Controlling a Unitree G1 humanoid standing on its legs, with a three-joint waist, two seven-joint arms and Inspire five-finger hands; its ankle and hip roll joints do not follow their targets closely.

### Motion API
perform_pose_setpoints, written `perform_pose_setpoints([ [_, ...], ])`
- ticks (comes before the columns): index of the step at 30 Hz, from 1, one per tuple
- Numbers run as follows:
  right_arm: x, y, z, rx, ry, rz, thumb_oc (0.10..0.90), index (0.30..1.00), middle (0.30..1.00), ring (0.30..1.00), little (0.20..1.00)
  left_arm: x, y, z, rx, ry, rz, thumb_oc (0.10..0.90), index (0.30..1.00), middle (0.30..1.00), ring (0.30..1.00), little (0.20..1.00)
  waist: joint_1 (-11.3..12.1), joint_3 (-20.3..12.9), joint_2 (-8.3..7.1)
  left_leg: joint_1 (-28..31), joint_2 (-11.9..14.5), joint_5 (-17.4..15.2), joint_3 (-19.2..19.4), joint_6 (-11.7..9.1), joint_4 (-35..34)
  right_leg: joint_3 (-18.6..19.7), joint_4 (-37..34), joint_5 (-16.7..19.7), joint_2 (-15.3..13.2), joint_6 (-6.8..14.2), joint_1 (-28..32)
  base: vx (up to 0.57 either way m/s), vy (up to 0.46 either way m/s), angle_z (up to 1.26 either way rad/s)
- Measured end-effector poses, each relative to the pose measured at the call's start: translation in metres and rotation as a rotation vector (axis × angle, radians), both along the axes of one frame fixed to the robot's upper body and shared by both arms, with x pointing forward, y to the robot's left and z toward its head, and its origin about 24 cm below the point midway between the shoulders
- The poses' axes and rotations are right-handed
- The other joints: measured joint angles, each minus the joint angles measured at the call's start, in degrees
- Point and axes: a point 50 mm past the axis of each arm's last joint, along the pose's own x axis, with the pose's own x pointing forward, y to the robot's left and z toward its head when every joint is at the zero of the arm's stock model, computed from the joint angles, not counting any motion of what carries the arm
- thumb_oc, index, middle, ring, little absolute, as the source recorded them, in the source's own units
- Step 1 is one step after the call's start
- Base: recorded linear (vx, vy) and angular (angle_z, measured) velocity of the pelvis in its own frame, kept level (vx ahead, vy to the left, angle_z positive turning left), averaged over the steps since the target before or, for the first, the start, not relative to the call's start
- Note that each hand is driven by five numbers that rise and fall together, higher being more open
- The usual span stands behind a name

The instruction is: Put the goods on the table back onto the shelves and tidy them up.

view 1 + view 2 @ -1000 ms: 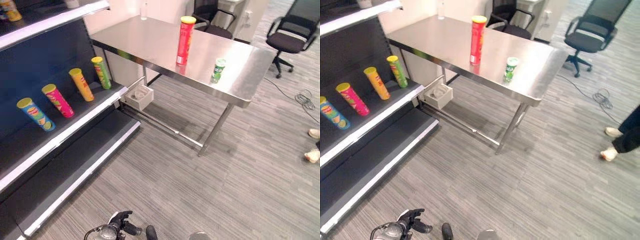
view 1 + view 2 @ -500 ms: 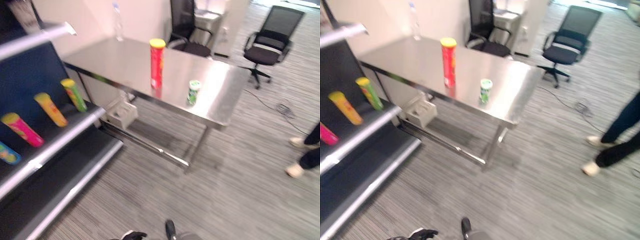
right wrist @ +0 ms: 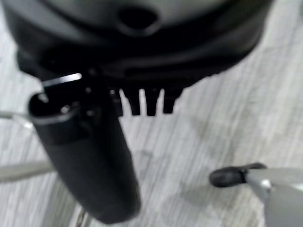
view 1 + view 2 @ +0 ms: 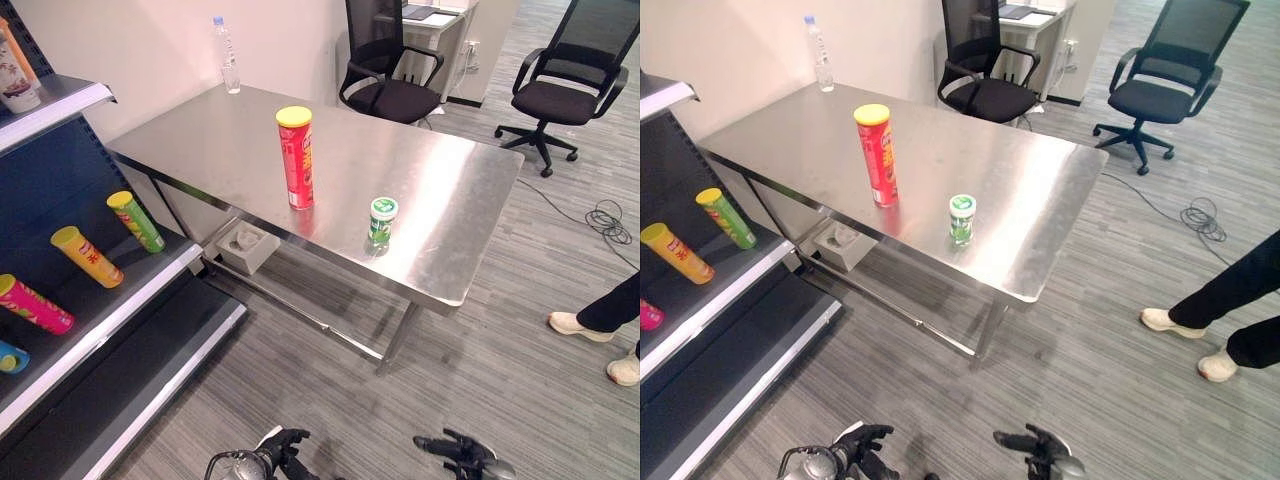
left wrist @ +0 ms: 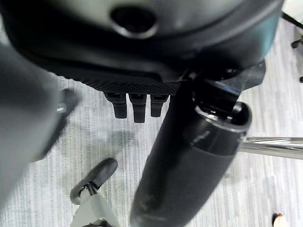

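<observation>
While both hands (image 4: 283, 450) hang loosely open: steel table (image 4: 230, 130) beside shelves (image 4: 150, 285); grey striped carpet (image 4: 500, 380).

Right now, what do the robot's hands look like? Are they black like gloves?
Yes, both are dark. The left hand is black with thin, jointed fingers and a white cover on its back, and a silver-grey wrist behind it. The right hand is black too, on a grey wrist. Up close, in the wrist views, each hand has a row of short black fingers beside a thick, rounded dark thumb.
</observation>
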Motion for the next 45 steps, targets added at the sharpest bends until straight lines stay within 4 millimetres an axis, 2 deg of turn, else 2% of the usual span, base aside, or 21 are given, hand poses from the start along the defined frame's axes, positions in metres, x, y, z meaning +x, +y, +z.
perform_pose_setpoints([
  [1,-0.003,0.002,-0.002,0.001,0.027,-0.001,0.8,0.9,0.9,0.9,0.9,0.003,0.0,0.001,0.006,-0.002,-0.008,0.8,0.9,0.9,0.9,0.9,0.03,0.26,0.66,-1.89,1.01,2.45,-2.6,-1.39,-0.57,2.46,-0.01,-0.28,-0.03,-0.12,0.47,0.39,0.311,-0.26],
  [3,-0.012,0.003,-0.006,0.0,0.071,0.0,0.8,0.9,0.9,0.9,0.9,0.008,0.001,0.003,0.013,-0.024,-0.015,0.8,0.9,0.9,0.9,0.9,1.01,0.74,0.21,-3.5,2.09,3.04,-5.6,-2.29,-0.53,5.01,0.0,-0.61,-1.26,-0.32,1.02,0.46,0.371,-0.45],
  [6,-0.028,0.001,-0.01,0.001,0.146,-0.037,0.8,0.9,0.9,0.9,0.9,0.011,0.002,0.003,0.012,-0.025,0.003,0.8,0.9,0.9,0.9,0.9,2.28,1.24,-0.33,-1.04,0.96,2.74,-9.45,-1.82,-0.6,10.64,0.03,-1.43,-4.46,0.98,2.56,0.32,0.342,-0.9],
  [7,-0.034,-0.003,-0.01,-0.002,0.158,-0.058,0.8,0.9,0.9,0.9,0.9,0.01,0.001,0.003,0.004,-0.019,0.013,0.8,0.9,0.9,0.9,0.9,2.83,1.32,0.55,0.85,1.09,2.83,-9.02,-1.67,-0.57,11.04,0.02,-1.34,-4.88,1.11,3.17,0.21,0.313,-1.28],
  [9,-0.045,-0.021,-0.007,-0.041,0.154,-0.067,0.8,0.9,0.9,0.9,0.9,0.009,-0.009,0.003,-0.019,-0.021,0.0,0.8,0.9,0.9,0.9,0.9,1.23,1.71,4.52,3.64,2.19,1.27,-6.49,1.26,-0.58,10.43,0.0,-1.97,-4.82,1.6,5.31,0.3,0.566,-0.74],
  [10,-0.054,-0.017,-0.01,-0.029,0.156,-0.074,0.8,0.9,0.9,0.9,0.9,0.019,-0.005,0.006,-0.001,-0.04,-0.005,0.8,0.9,0.9,0.9,0.9,-0.45,2.3,2.43,4.92,-1.67,-1.68,-3.08,3.42,-0.58,8.79,0.13,-2.67,-9.03,1.45,6.01,0.25,0.645,-0.3],
  [12,-0.067,-0.012,-0.015,-0.001,0.18,-0.104,0.8,0.9,0.9,0.9,0.9,0.032,0.0,0.011,0.033,-0.075,-0.054,0.8,0.9,0.9,0.9,0.9,-1.14,2.83,1.49,5.15,-4.19,-1.32,0.52,4.7,-0.57,5.73,3.59,-2.38,-11.8,1.26,3.07,0.13,0.427,-0.41],
  [15,-0.092,0.003,-0.023,0.067,0.208,-0.206,0.8,0.9,0.9,0.9,0.9,0.028,0.011,0.009,0.102,-0.056,-0.13,0.8,0.9,0.9,0.9,0.9,-2.56,2.26,1.8,5.76,-8.18,-3.2,3.64,10.43,-0.35,4.55,9.07,-1.76,-16.62,2.84,-2.34,-0.01,0.415,-0.58],
  [16,-0.095,0.003,-0.023,0.078,0.206,-0.244,0.8,0.9,0.9,0.9,0.9,0.024,0.014,0.007,0.114,-0.044,-0.134,0.8,0.9,0.9,0.9,0.9,-2.06,1.16,1.55,5.19,-9.4,-4.11,5.57,11.82,-0.57,3.89,8.8,0.82,-19.35,3.03,-4.92,-0.12,0.349,-0.99],
  [18,-0.087,-0.006,-0.02,0.065,0.173,-0.319,0.8,0.9,0.9,0.9,0.9,0.019,0.029,0.006,0.16,-0.025,-0.11,0.8,0.9,0.9,0.9,0.9,-0.8,1.56,0.84,4.23,-11.21,-5.18,11.83,13.08,-0.47,-6.7,6.41,5.36,-24.96,5.84,-12.79,-0.14,0.358,-1.23],
  [19,-0.087,-0.01,-0.018,0.055,0.173,-0.311,0.8,0.9,0.9,0.9,0.9,0.016,0.031,0.005,0.158,-0.014,-0.09,0.8,0.9,0.9,0.9,0.9,-0.67,1.5,1.14,3.82,-10.97,-5.58,12.55,13.35,-0.65,-10.56,4.89,5.76,-24.48,6.52,-13.79,-0.09,0.316,-0.74],
  [20,-0.088,-0.009,-0.019,0.052,0.183,-0.292,0.8,0.9,0.9,0.9,0.9,0.012,0.032,0.003,0.152,-0.006,-0.074,0.8,0.9,0.9,0.9,0.9,-0.59,1.41,1.46,3.94,-10.34,-5.92,13.0,12.8,-0.59,-11.34,4.54,6.0,-23.4,6.82,-14.1,-0.05,0.209,-0.29],
  [23,-0.1,0.0,-0.023,0.073,0.222,-0.264,0.8,0.9,0.9,0.9,0.9,0.004,0.03,0.001,0.135,0.002,-0.074,0.8,0.9,0.9,0.9,0.9,0.53,-0.06,1.52,4.22,-9.83,-6.55,13.64,13.27,-0.35,-7.51,8.54,5.62,-18.79,8.6,-14.6,-0.06,0.254,-0.16],
  [24,-0.098,0.005,-0.024,0.095,0.218,-0.263,0.8,0.9,0.9,0.9,0.9,0.004,0.032,0.001,0.14,0.001,-0.077,0.8,0.9,0.9,0.9,0.9,1.1,-0.21,1.91,4.37,-9.13,-6.6,14.13,13.36,-0.57,-4.13,12.93,2.73,-15.26,8.59,-15.29,-0.05,0.114,-0.15],
  [25,-0.098,0.007,-0.025,0.103,0.222,-0.258,0.8,0.9,0.9,0.9,0.9,0.002,0.032,0.001,0.132,0.004,-0.073,0.8,0.9,0.9,0.9,0.9,1.26,-0.64,2.05,4.3,-8.59,-6.43,14.76,13.48,-0.28,-4.23,13.91,1.3,-12.79,8.56,-14.5,-0.05,0.18,-0.21],
  [27,-0.098,0.013,-0.026,0.114,0.233,-0.235,0.8,0.9,0.9,0.9,0.9,-0.001,0.031,0.0,0.124,0.01,-0.09,0.8,0.9,0.9,0.9,0.9,2.82,-1.13,2.43,4.98,-7.46,-6.46,15.9,13.2,-0.23,-3.42,13.11,-3.08,-7.47,6.2,-12.21,0.01,0.056,-0.36],
  [28,-0.1,0.014,-0.027,0.118,0.247,-0.215,0.8,0.9,0.9,0.9,0.9,-0.001,0.033,0.0,0.128,0.009,-0.093,0.8,0.9,0.9,0.9,0.9,3.27,-1.16,1.65,5.92,-8.05,-6.62,15.89,12.99,-0.25,-2.73,7.48,-1.17,-7.08,3.93,-8.9,0.05,-0.028,-0.34],
  [30,-0.101,0.014,-0.027,0.121,0.248,-0.219,0.8,0.9,0.9,0.9,0.9,0.001,0.036,0.001,0.133,0.004,-0.083,0.8,0.9,0.9,0.9,0.9,2.28,-1.16,0.04,7.74,-9.08,-6.57,15.79,12.57,-0.26,-2.12,1.04,-0.19,-7.51,2.99,-3.68,0.03,-0.03,-0.16],
  [37,-0.105,0.001,-0.024,0.108,0.223,-0.308,0.8,0.9,0.9,0.9,0.9,0.004,0.033,0.002,0.092,-0.01,-0.008,0.8,0.9,0.9,0.9,0.9,0.25,-1.17,-1.68,9.86,-7.63,-6.35,13.95,11.66,-0.26,-1.65,-0.03,0.5,-5.8,2.73,-1.6,0.02,-0.008,-0.07],
  [41,-0.108,-0.007,-0.021,0.101,0.19,-0.42,0.8,0.9,0.9,0.9,0.9,0.0,0.04,0.001,0.116,0.015,-0.028,0.8,0.9,0.9,0.9,0.9,-0.7,-1.02,-3.9,10.47,-8.17,-6.35,13.93,10.33,-0.26,-1.6,-0.07,0.61,-6.42,2.47,-1.12,0.01,-0.023,-0.03],
  [45,-0.123,-0.025,-0.016,0.056,0.189,-0.494,0.8,0.9,0.9,0.9,0.9,-0.001,0.045,0.001,0.133,0.025,-0.039,0.8,0.9,0.9,0.9,0.9,-0.66,-0.74,-4.12,10.58,-9.32,-6.61,13.94,10.15,-0.28,-1.66,-0.1,0.51,-7.92,2.56,-1.09,0.0,-0.01,-0.01],
])
